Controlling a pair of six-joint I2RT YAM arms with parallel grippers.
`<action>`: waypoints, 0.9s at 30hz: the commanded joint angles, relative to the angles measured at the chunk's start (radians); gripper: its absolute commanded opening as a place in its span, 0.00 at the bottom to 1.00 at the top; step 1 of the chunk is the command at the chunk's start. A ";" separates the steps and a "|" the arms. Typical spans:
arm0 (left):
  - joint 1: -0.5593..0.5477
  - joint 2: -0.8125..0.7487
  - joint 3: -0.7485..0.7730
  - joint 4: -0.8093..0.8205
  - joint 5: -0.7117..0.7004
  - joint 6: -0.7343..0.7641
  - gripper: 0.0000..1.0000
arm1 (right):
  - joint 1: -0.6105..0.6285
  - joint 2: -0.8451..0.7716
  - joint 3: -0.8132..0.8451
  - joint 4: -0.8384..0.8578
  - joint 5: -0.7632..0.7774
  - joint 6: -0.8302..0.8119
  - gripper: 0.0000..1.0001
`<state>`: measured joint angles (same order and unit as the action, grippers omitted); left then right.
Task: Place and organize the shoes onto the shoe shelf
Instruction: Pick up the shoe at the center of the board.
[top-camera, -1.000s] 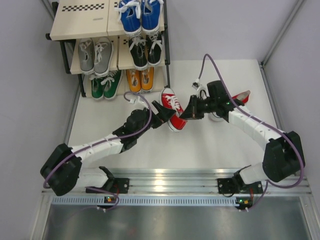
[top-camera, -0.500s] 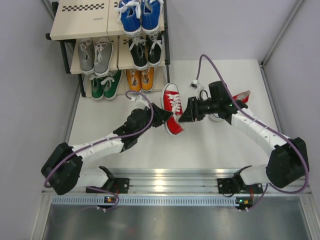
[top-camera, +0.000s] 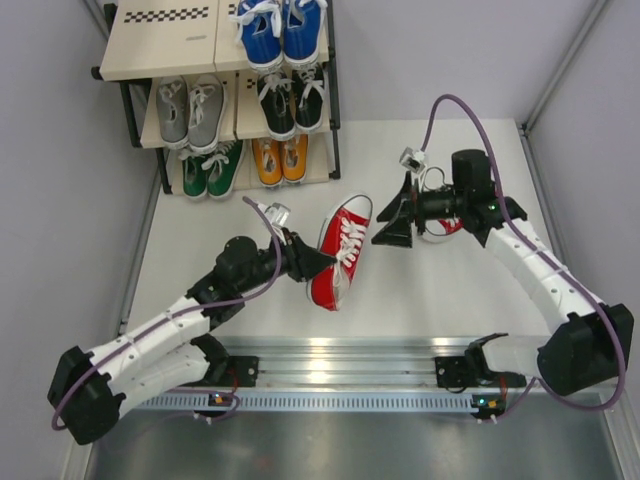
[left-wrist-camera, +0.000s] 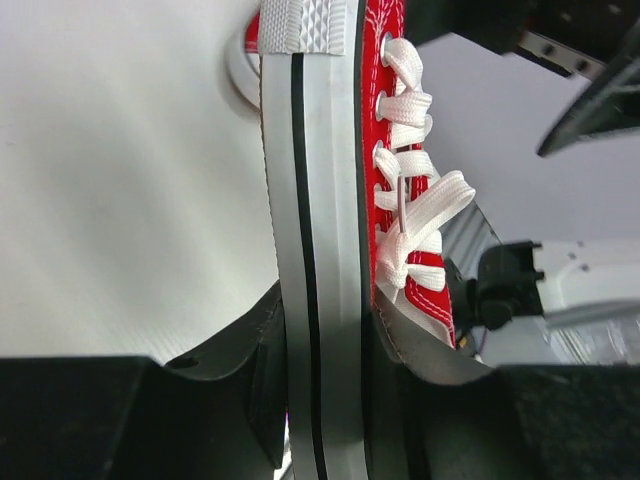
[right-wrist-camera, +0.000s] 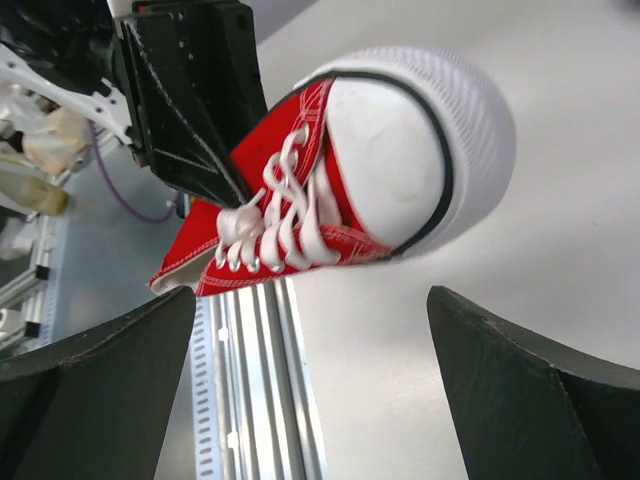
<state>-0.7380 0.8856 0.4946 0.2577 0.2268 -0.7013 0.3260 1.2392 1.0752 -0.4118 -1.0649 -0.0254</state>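
Observation:
My left gripper (top-camera: 308, 262) is shut on a red shoe (top-camera: 340, 252), clamping it at the middle, sole on one side and outside of the upper on the other. The left wrist view shows its white sole (left-wrist-camera: 310, 200) standing between the black fingers (left-wrist-camera: 245, 385). My right gripper (top-camera: 390, 222) hangs open just right of the shoe's toe, holding nothing. From its wrist view the toe cap (right-wrist-camera: 400, 150) lies ahead of the wide jaws. A second red shoe (top-camera: 450, 224) is mostly hidden under the right wrist. The shoe shelf (top-camera: 160, 45) stands at the far left.
On the shelf sit a blue pair (top-camera: 280, 30), a grey pair (top-camera: 190, 110), a black pair (top-camera: 292, 100), a green pair (top-camera: 212, 168) and an orange pair (top-camera: 279, 157). Grey walls close both sides. A metal rail (top-camera: 340, 360) runs along the near edge.
The left gripper closed on the red shoe and drew it toward the near side, turning it. The right gripper let go of the shoe, opened wide and backed off to the right.

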 joint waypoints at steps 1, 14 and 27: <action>0.003 -0.068 0.009 0.080 0.189 0.051 0.00 | 0.016 0.009 -0.012 0.176 -0.152 0.102 0.99; 0.005 -0.043 0.050 0.212 0.362 -0.032 0.00 | 0.068 0.037 -0.034 0.331 -0.123 0.257 0.95; 0.005 -0.074 0.150 0.103 0.368 0.011 0.00 | 0.062 0.089 0.042 0.208 -0.090 0.215 0.97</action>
<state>-0.7238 0.8570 0.5373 0.2440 0.5117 -0.7277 0.3740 1.3170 1.0622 -0.1967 -1.1282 0.2226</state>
